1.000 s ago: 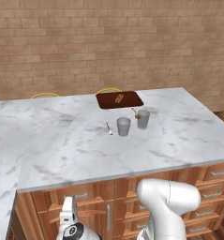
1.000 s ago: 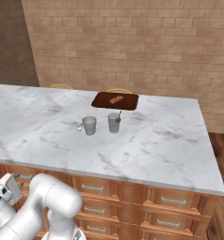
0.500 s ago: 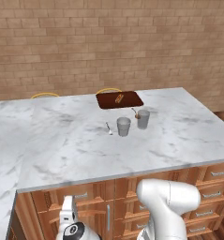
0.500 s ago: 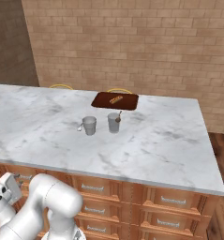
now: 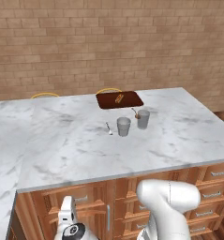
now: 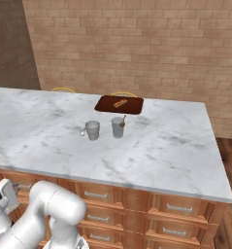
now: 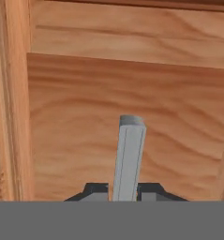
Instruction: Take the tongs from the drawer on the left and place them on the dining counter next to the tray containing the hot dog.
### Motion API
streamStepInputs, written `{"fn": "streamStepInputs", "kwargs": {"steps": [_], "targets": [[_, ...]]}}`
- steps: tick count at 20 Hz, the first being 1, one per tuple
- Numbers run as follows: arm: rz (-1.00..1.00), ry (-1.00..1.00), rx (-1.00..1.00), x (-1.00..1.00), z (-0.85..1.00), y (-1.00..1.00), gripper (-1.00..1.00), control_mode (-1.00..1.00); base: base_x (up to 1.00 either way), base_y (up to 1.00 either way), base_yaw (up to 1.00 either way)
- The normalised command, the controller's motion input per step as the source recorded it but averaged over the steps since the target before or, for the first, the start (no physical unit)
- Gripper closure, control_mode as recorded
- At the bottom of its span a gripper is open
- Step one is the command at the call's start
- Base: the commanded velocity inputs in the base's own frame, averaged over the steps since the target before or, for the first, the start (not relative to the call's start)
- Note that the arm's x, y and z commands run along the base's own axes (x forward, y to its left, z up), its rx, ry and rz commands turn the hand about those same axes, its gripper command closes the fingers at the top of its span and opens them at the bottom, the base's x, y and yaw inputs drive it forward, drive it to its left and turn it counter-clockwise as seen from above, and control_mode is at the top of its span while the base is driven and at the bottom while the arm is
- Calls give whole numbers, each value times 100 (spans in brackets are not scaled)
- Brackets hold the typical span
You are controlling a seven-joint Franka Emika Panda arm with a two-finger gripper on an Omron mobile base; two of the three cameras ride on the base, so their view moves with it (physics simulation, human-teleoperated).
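The hand [image 7: 125, 191] is pressed close to the drawer [image 7: 132, 117], its dark fingertips [image 7: 95, 191] seemingly clamped on either side of the silver bar handle [image 7: 129, 157]. Up on the white marble worktop [image 5: 76, 145], the tray [image 5: 120, 99] holds the hot dog [image 5: 118, 98] behind two grey cups [image 5: 123, 126].

A flat dark-brown rectangular tray [image 5: 119, 99] holding a small orange-tan hot dog [image 5: 118, 98] sits on the white marble tabletop [image 5: 62, 140], behind two grey cups [image 5: 123, 126].
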Motion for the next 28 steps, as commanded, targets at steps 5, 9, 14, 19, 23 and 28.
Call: {"fn": "streamStepInputs", "kwargs": {"steps": [5,9,14,19,23,28], "targets": [[0,10,0,-94,-1,-29,100,-100,0,0,0],[0,8,0,-100,-11,-42,100,-100,0,0,0],[0,6,0,-100,-22,-53,100,-100,0,0,0],[-2,7,0,-100,-19,-49,100,-100,0,0,0],[-4,7,0,-100,-22,-50,100,-100,0,0,0],[-11,0,3,-96,24,-37,100,-100,0,0,0]]}}
